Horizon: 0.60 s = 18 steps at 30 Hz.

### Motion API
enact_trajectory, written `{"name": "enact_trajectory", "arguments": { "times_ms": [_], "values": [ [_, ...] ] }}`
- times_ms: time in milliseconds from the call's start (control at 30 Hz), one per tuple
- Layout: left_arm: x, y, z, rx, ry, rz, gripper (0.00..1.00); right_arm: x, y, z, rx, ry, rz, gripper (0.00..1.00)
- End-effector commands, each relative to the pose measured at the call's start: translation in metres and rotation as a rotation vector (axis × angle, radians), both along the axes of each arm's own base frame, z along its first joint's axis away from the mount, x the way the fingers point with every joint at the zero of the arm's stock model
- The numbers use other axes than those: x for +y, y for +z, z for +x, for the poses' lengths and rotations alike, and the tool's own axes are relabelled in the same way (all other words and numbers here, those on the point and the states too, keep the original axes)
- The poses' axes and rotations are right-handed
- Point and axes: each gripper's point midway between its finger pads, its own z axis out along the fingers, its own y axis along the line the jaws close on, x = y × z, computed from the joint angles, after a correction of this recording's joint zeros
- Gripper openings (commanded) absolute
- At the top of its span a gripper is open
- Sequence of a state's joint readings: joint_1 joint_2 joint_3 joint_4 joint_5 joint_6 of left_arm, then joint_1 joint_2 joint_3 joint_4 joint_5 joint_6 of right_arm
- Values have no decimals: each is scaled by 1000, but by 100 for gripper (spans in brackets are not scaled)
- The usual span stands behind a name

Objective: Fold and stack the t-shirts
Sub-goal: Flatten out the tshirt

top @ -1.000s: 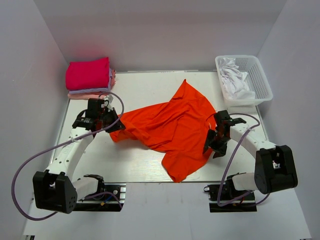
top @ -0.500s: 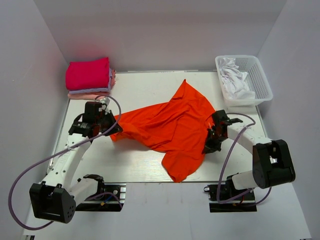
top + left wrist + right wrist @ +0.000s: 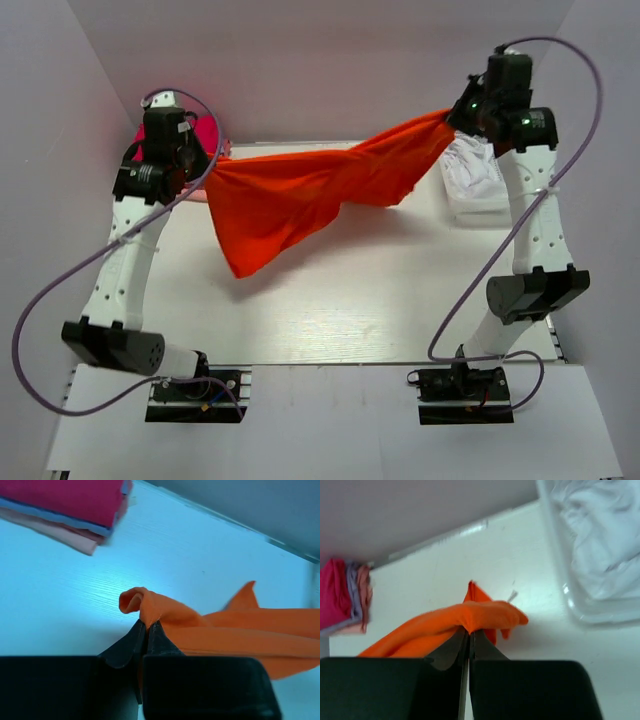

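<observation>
The orange-red t-shirt [image 3: 300, 195] hangs stretched in the air between both arms, above the table's back half. My left gripper [image 3: 208, 172] is shut on its left end; the left wrist view shows cloth [image 3: 165, 615] pinched between the closed fingertips [image 3: 147, 625]. My right gripper [image 3: 455, 115] is shut on the right end, high up near the basket; the right wrist view has a bunched fold [image 3: 485, 617] between its closed tips [image 3: 469, 634]. A stack of folded t-shirts [image 3: 75, 505], magenta on top, lies at the back left, mostly hidden behind the left arm in the top view.
A white plastic basket [image 3: 480, 205] holding white cloth [image 3: 600, 555] stands at the back right, partly behind the right arm. White walls enclose the table [image 3: 350, 300] on three sides.
Both arms have risen from the table to the back, lifting the orange-red t-shirt off the surface and stretching it. The right gripper closed on the shirt's edge during the last second.
</observation>
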<state>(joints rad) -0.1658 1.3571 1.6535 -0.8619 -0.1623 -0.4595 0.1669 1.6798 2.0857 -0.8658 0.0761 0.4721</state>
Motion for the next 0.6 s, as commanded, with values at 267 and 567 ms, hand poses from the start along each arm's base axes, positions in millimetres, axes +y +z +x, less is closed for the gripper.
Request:
{"name": "enact_trajectory", "arguments": {
  "times_ms": [267,567],
  "values": [
    [17,82,41,-183,37,65,0,-72,100,-6,-264,-58,32,0],
    [53,154,39,-399,221,108,0,-72,213,-66,-681,21,-91,0]
  ]
}}
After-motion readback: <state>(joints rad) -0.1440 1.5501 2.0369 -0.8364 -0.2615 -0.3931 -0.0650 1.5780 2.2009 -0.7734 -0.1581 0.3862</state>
